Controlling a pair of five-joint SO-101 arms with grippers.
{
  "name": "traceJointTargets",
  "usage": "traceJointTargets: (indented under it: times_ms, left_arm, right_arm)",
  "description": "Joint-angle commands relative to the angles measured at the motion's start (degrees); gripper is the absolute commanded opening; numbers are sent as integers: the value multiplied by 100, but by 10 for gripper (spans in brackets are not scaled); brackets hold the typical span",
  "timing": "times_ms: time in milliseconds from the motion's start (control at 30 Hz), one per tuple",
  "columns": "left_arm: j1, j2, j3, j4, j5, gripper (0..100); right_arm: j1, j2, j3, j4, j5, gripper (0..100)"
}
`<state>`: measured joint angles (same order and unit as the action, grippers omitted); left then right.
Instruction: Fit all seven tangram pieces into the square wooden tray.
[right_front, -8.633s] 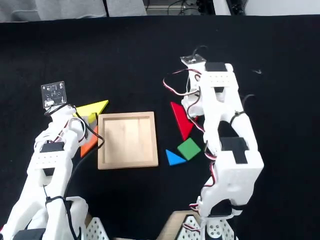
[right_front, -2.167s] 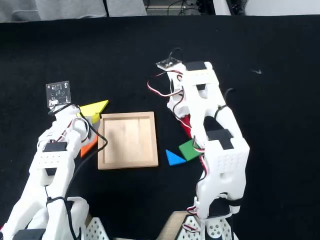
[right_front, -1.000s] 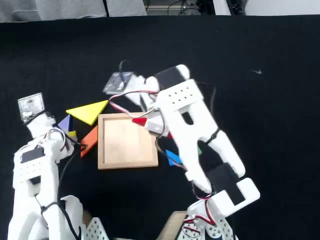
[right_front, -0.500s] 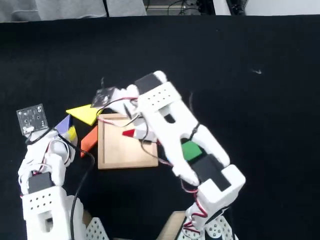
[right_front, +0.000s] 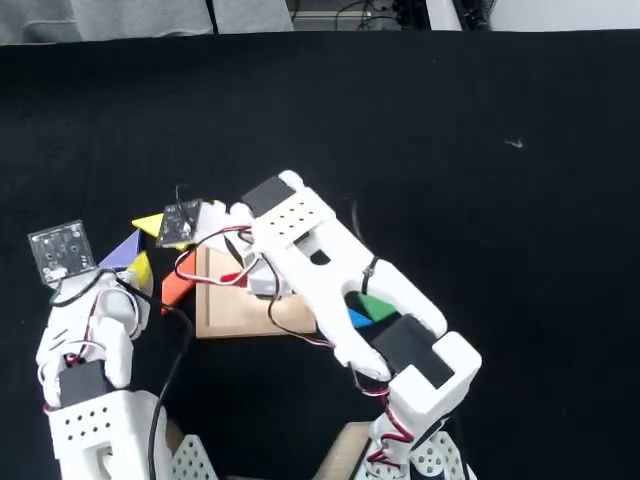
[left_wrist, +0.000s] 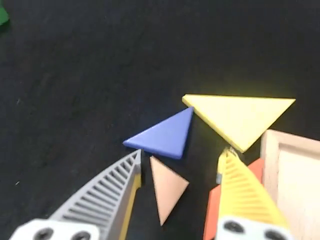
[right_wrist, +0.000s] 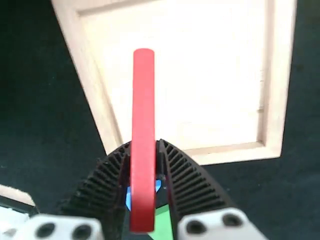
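Above tray (right_wrist: 278, 75), right gripper (right_wrist: 145, 146) holds red piece (right_wrist: 143, 90) edge-on.

Seven tangram pieces (left_wrist: 240, 117), one square wooden tray (right_front: 232, 324) and two arms (right_front: 300, 232).

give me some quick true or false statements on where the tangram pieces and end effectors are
The right end effector grips the red piece on edge over the wooden tray. True.
The yellow triangle lies inside the tray. False: it lies on the table, outside the tray's corner.
The left end effector is shut on the peach triangle. False: it is open above that triangle.
The orange piece lies outside the tray, beside its wall. True.
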<state>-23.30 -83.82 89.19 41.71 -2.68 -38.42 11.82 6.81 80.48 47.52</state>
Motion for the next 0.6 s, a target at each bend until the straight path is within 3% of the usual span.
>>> traceJointTargets:
  times_ms: [0, 567]
  left_arm:
    - [198, -237, 22, 105, -62, 245]
    - [637, -281, 119, 176, -668, 245]
  right_arm:
    - [-53, -40, -40, -79, 149, 10]
    - [-281, 321, -57, -501, 167, 10]
